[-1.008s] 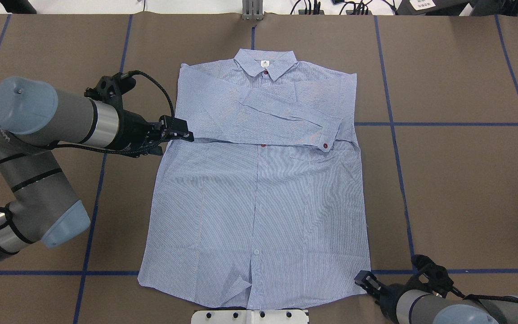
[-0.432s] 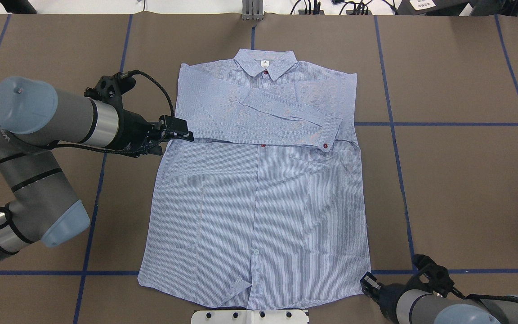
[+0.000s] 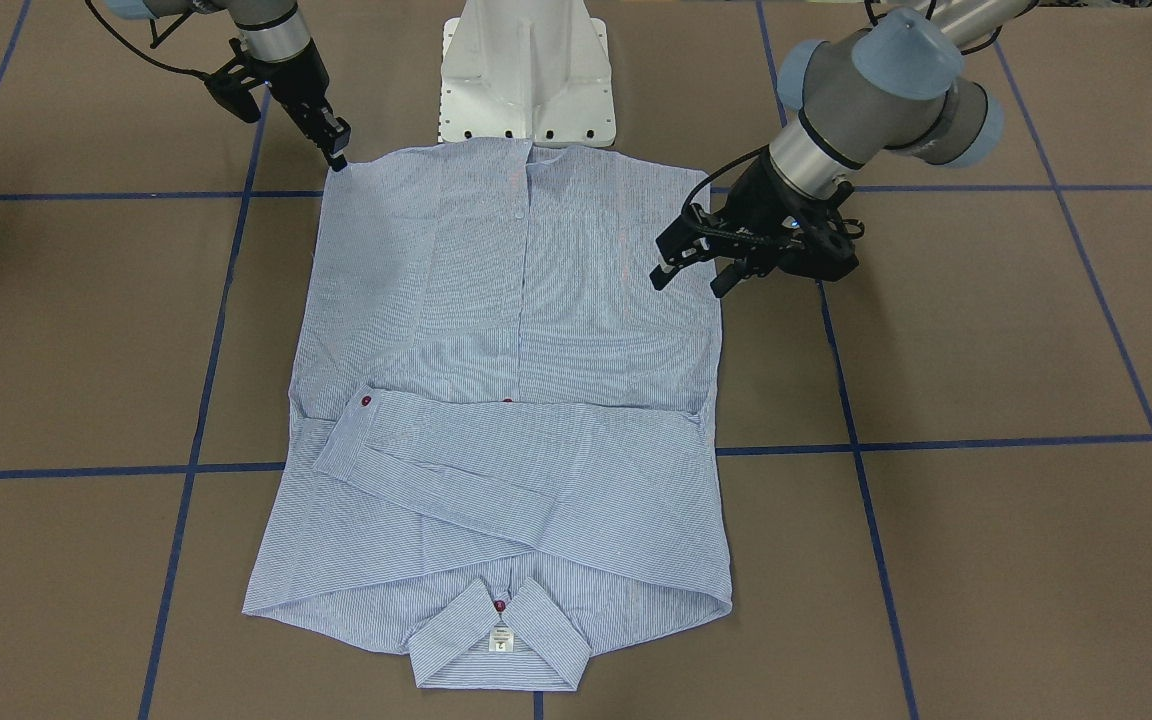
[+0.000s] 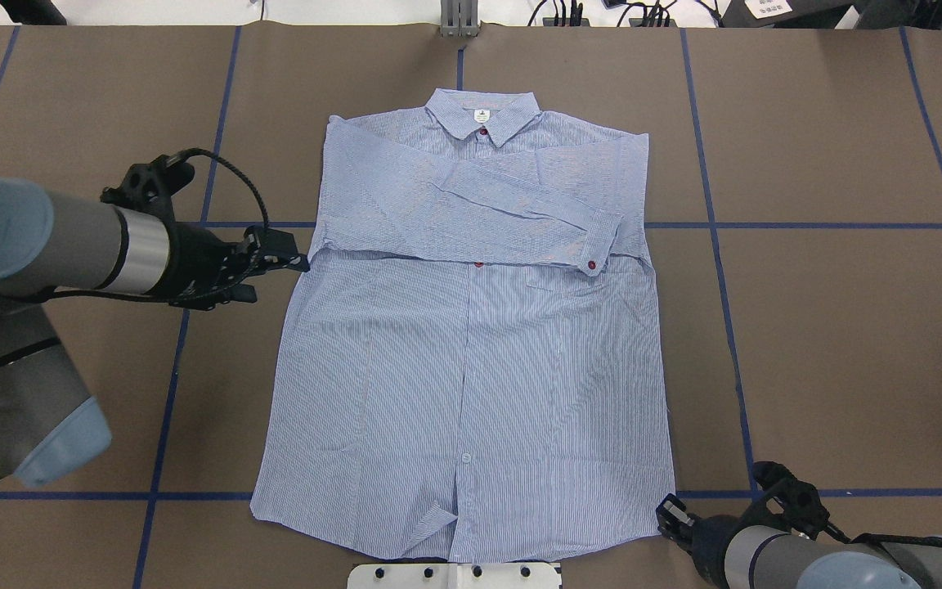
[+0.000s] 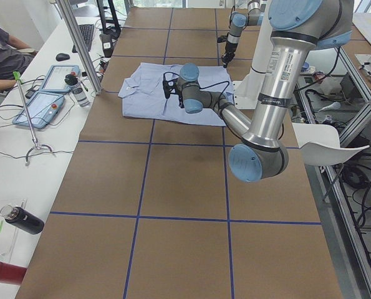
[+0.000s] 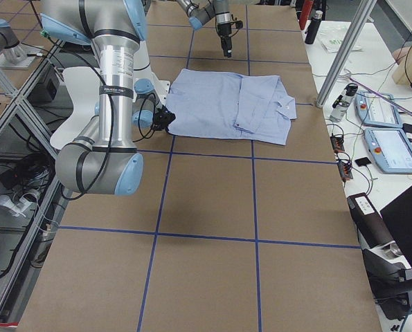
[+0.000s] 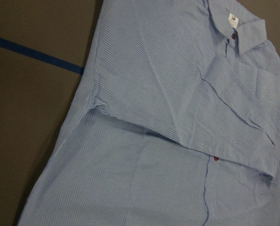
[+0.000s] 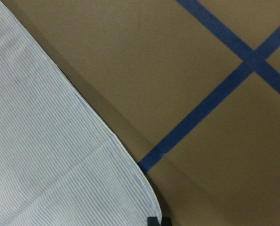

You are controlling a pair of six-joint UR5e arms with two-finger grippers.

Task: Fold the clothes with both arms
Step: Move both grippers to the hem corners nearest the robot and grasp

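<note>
Lying just beside both jaws: shirt (image 4: 471, 368)

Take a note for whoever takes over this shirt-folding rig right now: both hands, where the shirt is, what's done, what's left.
Left hand: open, empty, at the shirt's side edge just below the folded sleeve.
Right hand: at the shirt's hem corner nearest the robot; shut.
Shirt: flat on the table, front up, buttoned, collar pointing away from the robot.
Done: sleeves folded in across the chest, with the top sleeve's cuff by the chest pocket.
Left: side and body folds, none started. A small flap at the hem is turned up.
</note>
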